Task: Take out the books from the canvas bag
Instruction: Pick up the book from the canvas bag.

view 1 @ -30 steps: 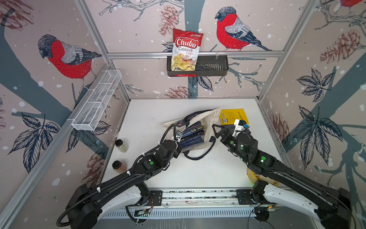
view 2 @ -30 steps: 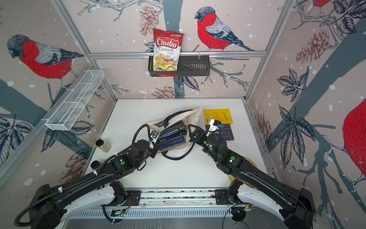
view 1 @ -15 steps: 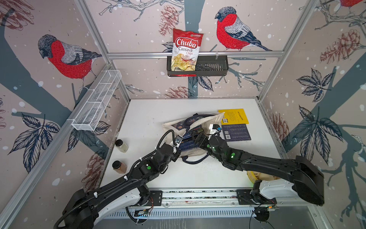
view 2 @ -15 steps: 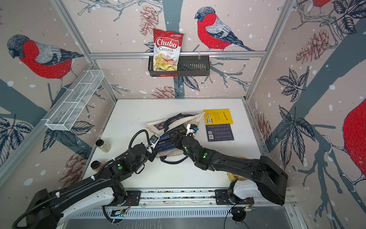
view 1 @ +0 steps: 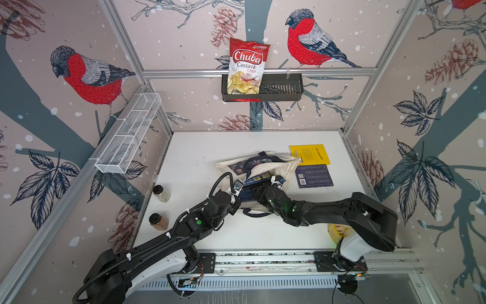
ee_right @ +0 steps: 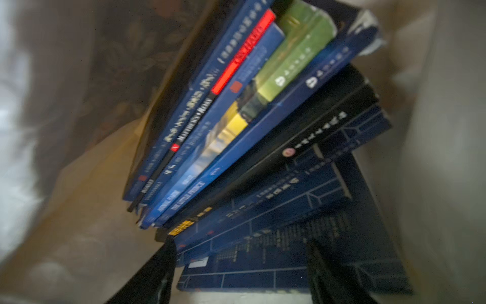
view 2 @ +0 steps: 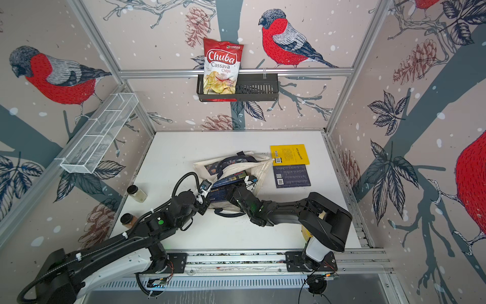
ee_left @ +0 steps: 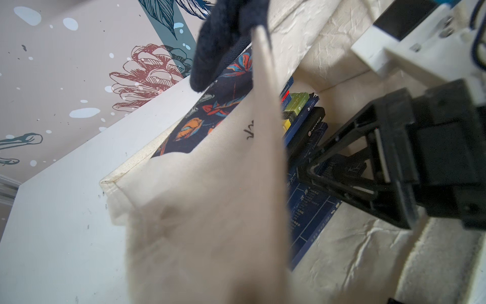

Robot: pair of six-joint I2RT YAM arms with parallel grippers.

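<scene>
The cream canvas bag [view 1: 278, 163] [view 2: 259, 168] lies on its side mid-table, mouth toward me. My left gripper [view 1: 238, 196] [view 2: 203, 200] is shut on its upper cloth edge [ee_left: 210, 210], holding the mouth up. Several books [view 1: 256, 181] [ee_right: 263, 118] are stacked inside, spines showing. My right gripper [view 1: 259, 193] [ee_left: 302, 171] reaches into the mouth, jaws apart either side of the lowest navy book [ee_right: 240, 240]. A yellow book [view 1: 310, 154] and a navy book [view 1: 314, 175] lie flat on the table to the right of the bag.
Two jars [view 1: 161, 193] [view 1: 158, 222] stand at the table's left edge. A chips bag [view 1: 246, 68] sits in a black basket [view 1: 281, 86] on the back wall. A white wire shelf [view 1: 128, 134] hangs on the left wall. A yellow round object [view 1: 338, 233] lies under the right arm.
My right gripper has left the navy book on the table and swung left into the bag's mouth, its jaws narrowing. The left gripper still holds the cloth, shifted slightly.
</scene>
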